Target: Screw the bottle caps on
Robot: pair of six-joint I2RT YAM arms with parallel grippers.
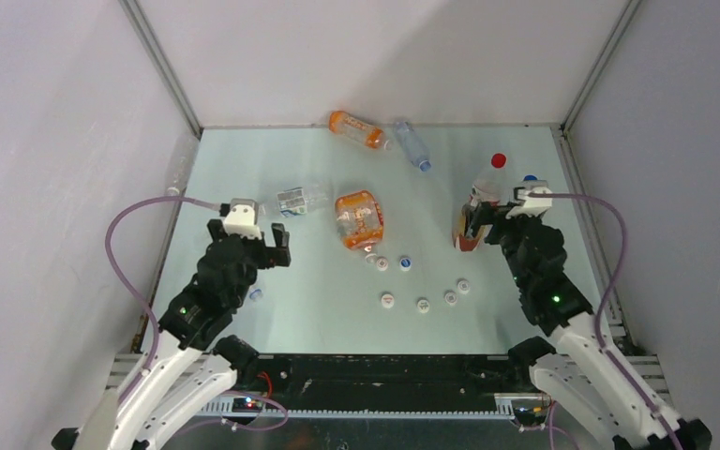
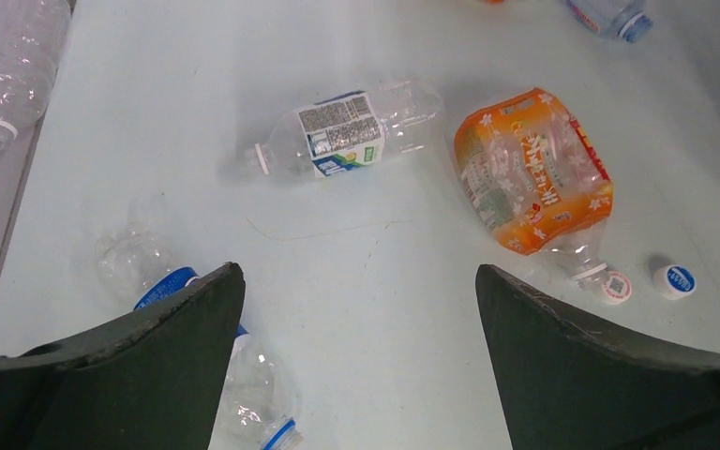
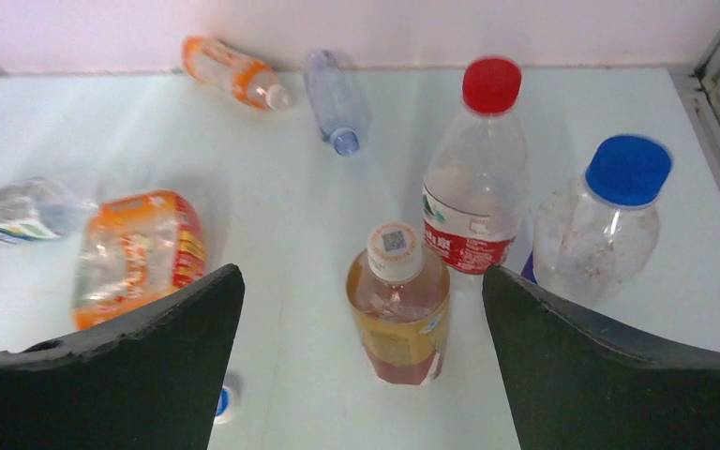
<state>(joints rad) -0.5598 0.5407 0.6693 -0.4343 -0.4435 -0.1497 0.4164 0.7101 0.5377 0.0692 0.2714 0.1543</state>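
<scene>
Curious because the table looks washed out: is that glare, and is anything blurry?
Top view: soft, even light, loose caps tiny. Left wrist view: the crushed clear bottle nearly melts into the table. Right wrist view: pale glare streaks on the table, the tea bottle sharp, dark jaws soft-edged.

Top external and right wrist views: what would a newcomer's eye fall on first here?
Three capped bottles stand upright on the right: the red-capped bottle, the blue-capped bottle and the amber bottle. In the middle a flattened orange bottle lies on its side, with loose caps scattered toward the near edge.
</scene>
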